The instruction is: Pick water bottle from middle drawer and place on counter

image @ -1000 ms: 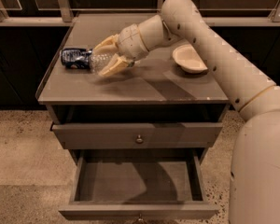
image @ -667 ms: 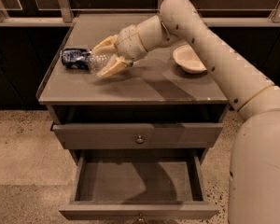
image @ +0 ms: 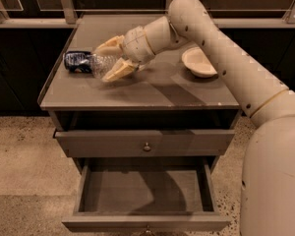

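Observation:
The water bottle, clear crinkled plastic with a dark label band, lies on its side at the left of the counter. My gripper reaches in from the right. Its two cream fingers are open around the bottle's clear end, one behind it and one in front. The label end sticks out to the left. The middle drawer is pulled fully open below, and its inside shows nothing.
A shallow cream bowl sits on the counter's right side, under my arm. The upper drawer with its round knob is partly open. My arm's large white body fills the right edge. Speckled floor lies to the left.

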